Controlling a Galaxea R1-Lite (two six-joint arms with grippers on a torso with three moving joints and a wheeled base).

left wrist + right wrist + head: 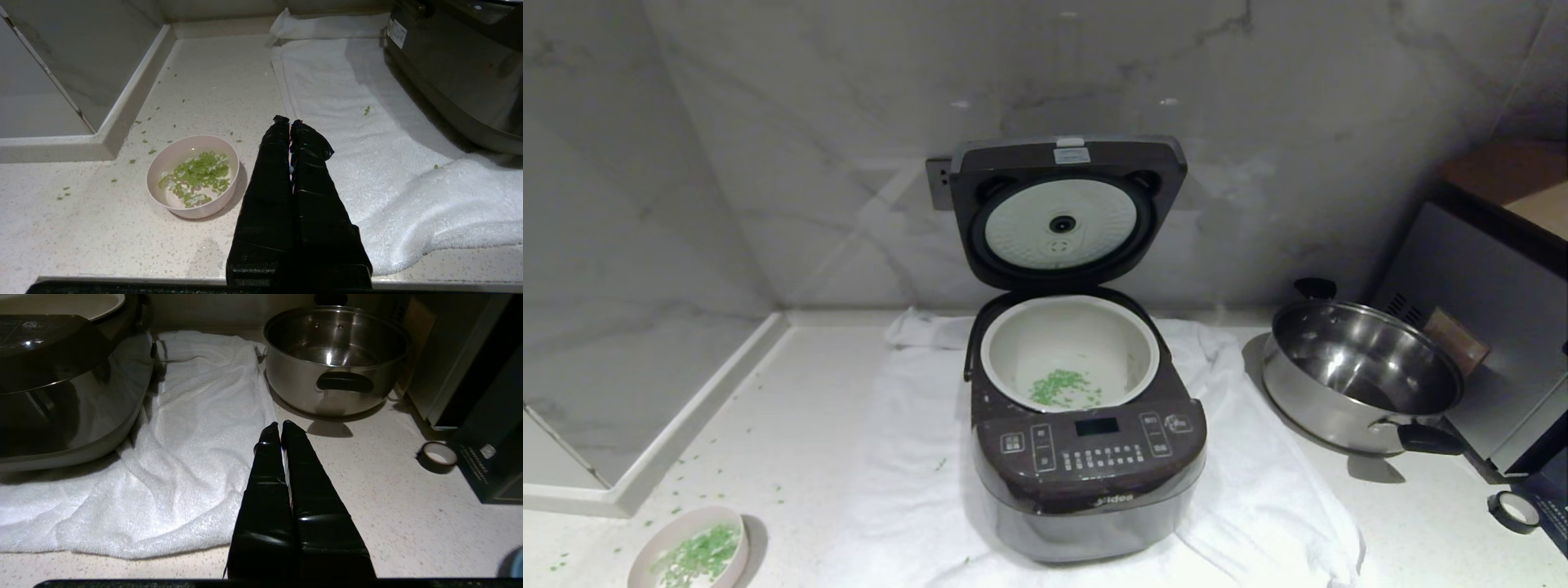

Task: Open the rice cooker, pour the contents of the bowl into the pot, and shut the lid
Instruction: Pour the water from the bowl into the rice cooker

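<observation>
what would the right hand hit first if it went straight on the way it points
Probably the steel pan, near its black handle. The shut right hand aims that way over bare counter, though depth is unclear.

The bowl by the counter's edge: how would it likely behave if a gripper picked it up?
The bowl looks small and shallow, so probably light. Its smooth wall may slip between fingers. The green bits lie loose inside and some are already scattered on the counter, so tilting would likely spill more.
</observation>
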